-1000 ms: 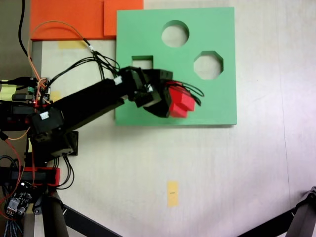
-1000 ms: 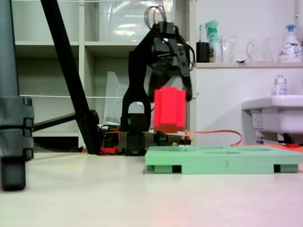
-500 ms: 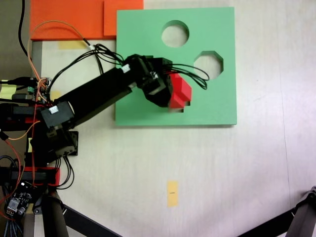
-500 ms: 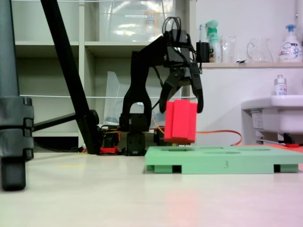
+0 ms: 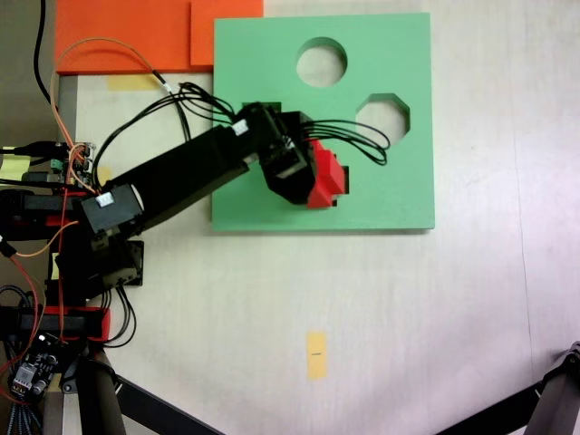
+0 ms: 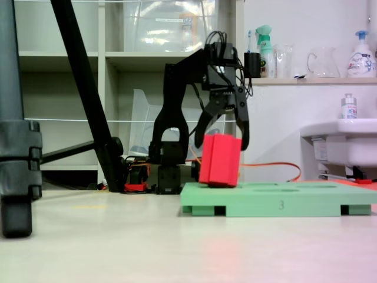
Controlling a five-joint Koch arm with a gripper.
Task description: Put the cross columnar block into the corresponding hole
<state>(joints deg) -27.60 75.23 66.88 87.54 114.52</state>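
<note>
One red block [image 5: 328, 179], the cross columnar block, sits clamped in the jaws of the gripper [image 6: 222, 141] and hangs low over the green foam board [image 5: 399, 195]. From the side its bottom edge looks to be touching or just entering the board's top face, and the block [image 6: 220, 160] leans slightly, its top tipped toward the right of that view. From above it covers the spot where its matching hole should be, in the lower middle of the board; only a dark sliver shows at the block's right edge, so I cannot tell whether the lobes are lined up with the cutout.

Judging by its look, the block is foam: light, a little squashy, and grippy rather than slick. It should bear a firm pinch without harm, and the jaws hold it high on its flanks, which leaves the lower half free to go in. The soft material may bind against the cutout walls if it enters crooked, so straightening the tilt before pressing down seems wise. The board is also foam and light, and a sideways shove could slide it on the counter [image 5: 435, 317].

By count: one red block, one green board, and three cutouts in plain view from above, namely a round one [image 5: 322, 62], an octagonal one [image 5: 381, 119] and a square one partly hidden by the arm. Two flat orange foam slabs [image 5: 127, 32] lie at the top left, touching the board's corner. One yellow tape strip [image 5: 315, 353] marks the counter below.
</note>
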